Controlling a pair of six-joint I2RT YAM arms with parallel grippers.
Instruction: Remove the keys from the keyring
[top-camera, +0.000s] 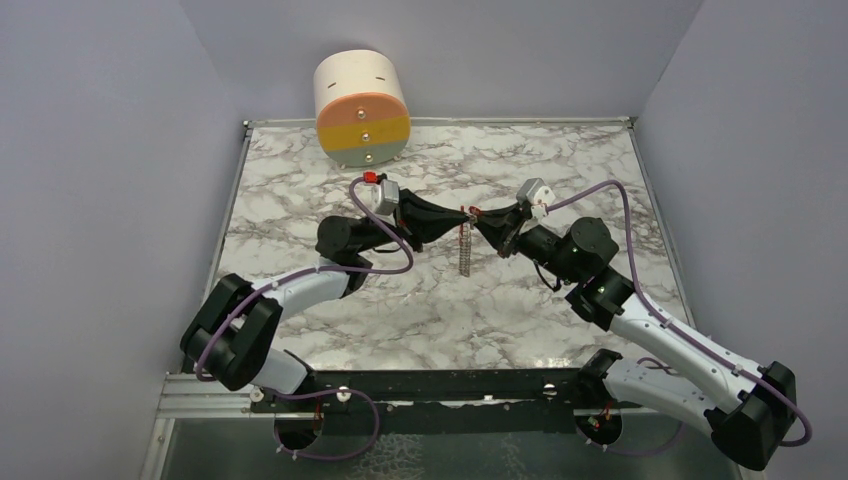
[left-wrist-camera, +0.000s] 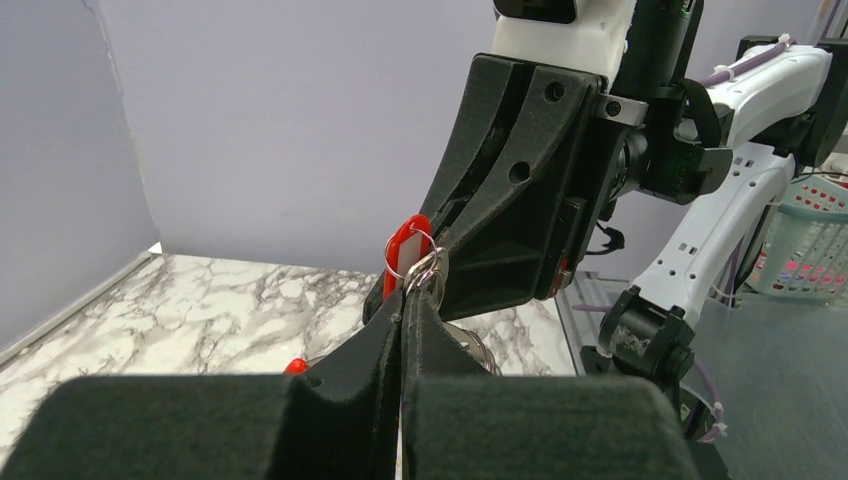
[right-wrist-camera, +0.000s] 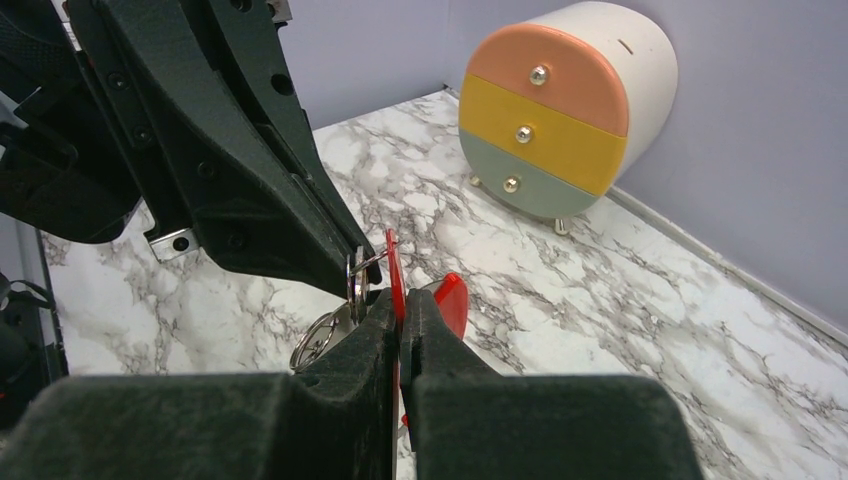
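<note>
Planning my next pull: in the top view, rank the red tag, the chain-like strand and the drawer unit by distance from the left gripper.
1. Red tag: at the left gripper tips, pinched by the right gripper.
2. Chain-like strand: just below the tips, running toward the arm bases.
3. Drawer unit: far back edge, left of centre.

No readable text, no labels, no numbers — nothing legible.

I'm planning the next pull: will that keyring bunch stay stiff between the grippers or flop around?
Likely floppy: the red tag is only looped on the keyring, and a strand dangles freely below. The thin metal ring may slip or swivel between the shut left gripper and right gripper.
</note>
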